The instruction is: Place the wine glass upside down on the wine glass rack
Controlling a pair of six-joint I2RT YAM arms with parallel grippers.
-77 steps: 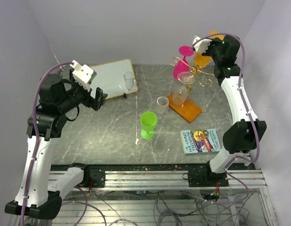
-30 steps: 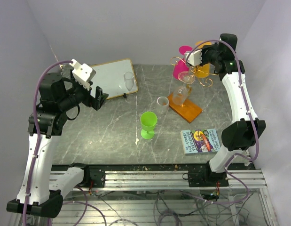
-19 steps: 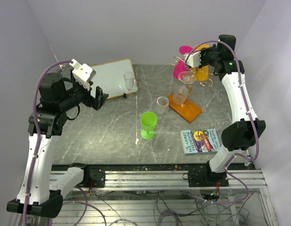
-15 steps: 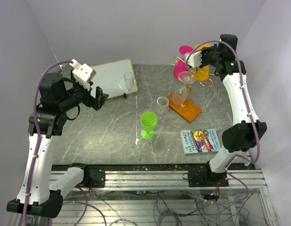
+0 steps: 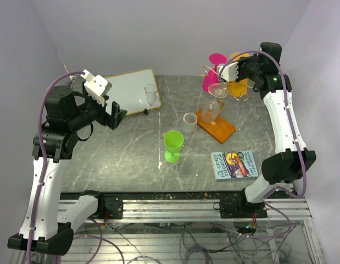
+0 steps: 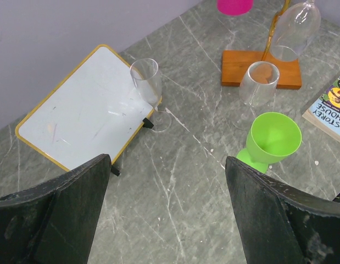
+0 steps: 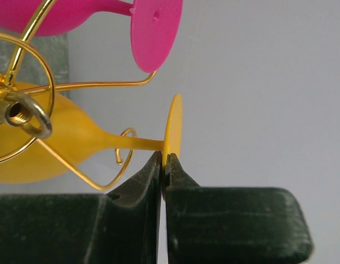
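Two jaws of my right gripper [image 7: 164, 160] pinch the thin foot rim of the yellow stemmed wine glass [image 7: 54, 148], stem resting in the gold wire rack [image 5: 216, 126]; reads light, stiff, slick, so I'd rather hold the stem.

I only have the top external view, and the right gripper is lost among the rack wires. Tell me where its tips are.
Observer: On the right wrist view the right gripper is shut. Its tips meet the lower rim of the yellow glass's foot. They actually pinch that rim.
Operator: Now report how that glass sits.
Observer: The yellow glass is on the rack with its stem resting in a small curl of the gold rack wire. Its foot faces the gripper, and the pink glass hangs on the arm beside it.
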